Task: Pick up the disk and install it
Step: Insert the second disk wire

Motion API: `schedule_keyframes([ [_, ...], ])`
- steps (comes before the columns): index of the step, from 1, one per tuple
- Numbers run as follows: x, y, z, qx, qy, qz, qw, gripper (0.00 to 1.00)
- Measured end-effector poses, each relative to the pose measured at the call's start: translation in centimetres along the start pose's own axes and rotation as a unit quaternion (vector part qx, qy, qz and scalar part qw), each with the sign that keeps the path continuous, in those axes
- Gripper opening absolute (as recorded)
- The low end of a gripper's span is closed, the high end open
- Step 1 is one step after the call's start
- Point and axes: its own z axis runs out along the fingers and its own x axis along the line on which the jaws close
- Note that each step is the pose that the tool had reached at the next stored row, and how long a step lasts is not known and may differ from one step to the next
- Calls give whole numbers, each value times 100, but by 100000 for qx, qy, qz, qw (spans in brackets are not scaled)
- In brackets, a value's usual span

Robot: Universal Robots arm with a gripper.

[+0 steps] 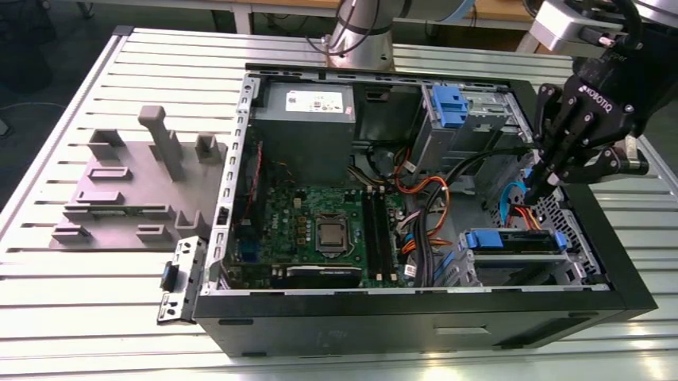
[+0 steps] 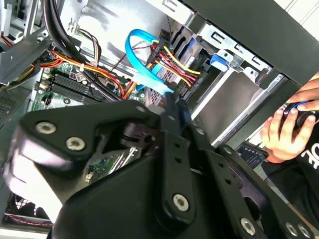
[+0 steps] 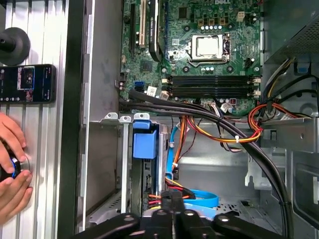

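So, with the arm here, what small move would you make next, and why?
Probably a short, slow descent. The gripper hangs just above the red-and-yellow wire connector beside the disk, which already sits in its bay with the blue rail showing. Whether that connector is plugged in cannot be told.

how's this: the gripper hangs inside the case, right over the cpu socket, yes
Not quite. In the exterior view the gripper is inside the case, but over the orange cables at that view's right, well away from the cpu socket.
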Motion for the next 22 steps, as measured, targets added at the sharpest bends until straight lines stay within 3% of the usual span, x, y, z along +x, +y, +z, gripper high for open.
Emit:
schedule_keyframes([
  [2, -9, -4, 10, -81, 73, -3, 100000, 17],
  [3, -17, -5, 18, -126, 129, -5, 100000, 24],
  [8, -62, -9, 56, -229, 184, -19, 100000, 25],
  [9, -68, -9, 62, -231, 185, -19, 100000, 31],
  [11, -77, -10, 79, -239, 234, -17, 99999, 31],
  [12, -79, -11, 91, -240, 260, -16, 99999, 37],
  [19, -90, -15, 156, -254, 307, -15, 99999, 36],
  [22, -89, -15, 160, -254, 434, -7, 99999, 23],
])
